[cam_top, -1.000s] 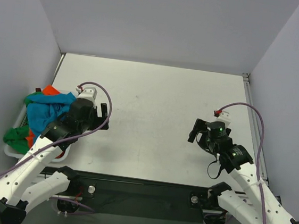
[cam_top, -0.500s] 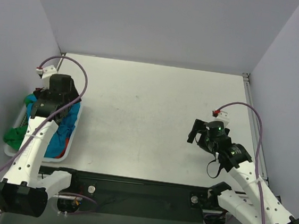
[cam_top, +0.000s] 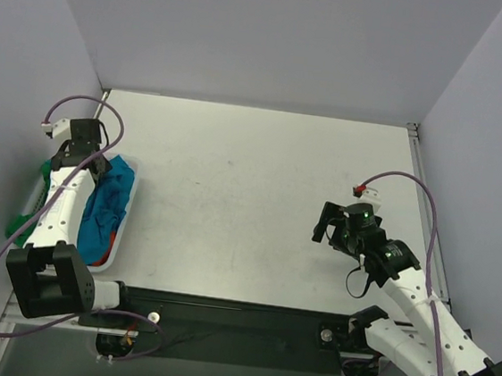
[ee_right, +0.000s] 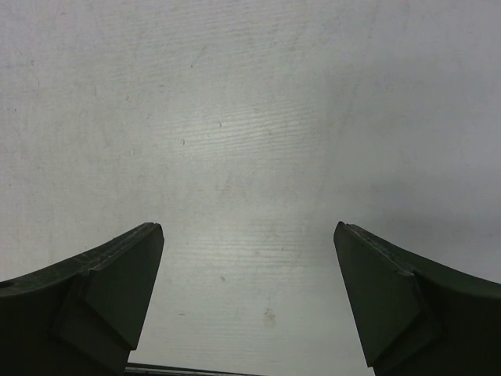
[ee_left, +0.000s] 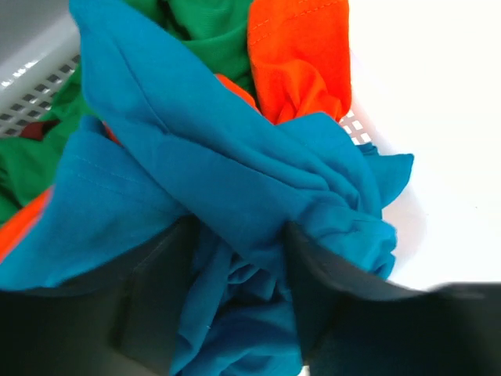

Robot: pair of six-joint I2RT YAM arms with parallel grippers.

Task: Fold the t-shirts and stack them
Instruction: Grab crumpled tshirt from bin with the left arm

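Observation:
The teal-blue t-shirt (ee_left: 235,157) lies crumpled on top of the orange t-shirt (ee_left: 301,55) and the green t-shirt (ee_left: 211,27) in a white basket (ee_left: 39,86). In the top view the teal shirt (cam_top: 105,204) fills the basket (cam_top: 130,202) and a strip of green (cam_top: 34,185) shows at its left. My left gripper (ee_left: 239,235) (cam_top: 91,171) is down in the pile, jaws open, with a bunched fold of the teal shirt between its fingers (ee_left: 156,290). My right gripper (cam_top: 326,221) (ee_right: 246,235) is open and empty above the bare table.
The basket stands at the table's left edge beside the left wall. The white tabletop (cam_top: 252,179) stretches between the arms. Grey walls close in the back and both sides. The table's right rim (cam_top: 424,206) runs near my right arm.
My left arm swung left from the table over the basket and dropped its gripper onto the teal shirt. The right arm has hardly moved.

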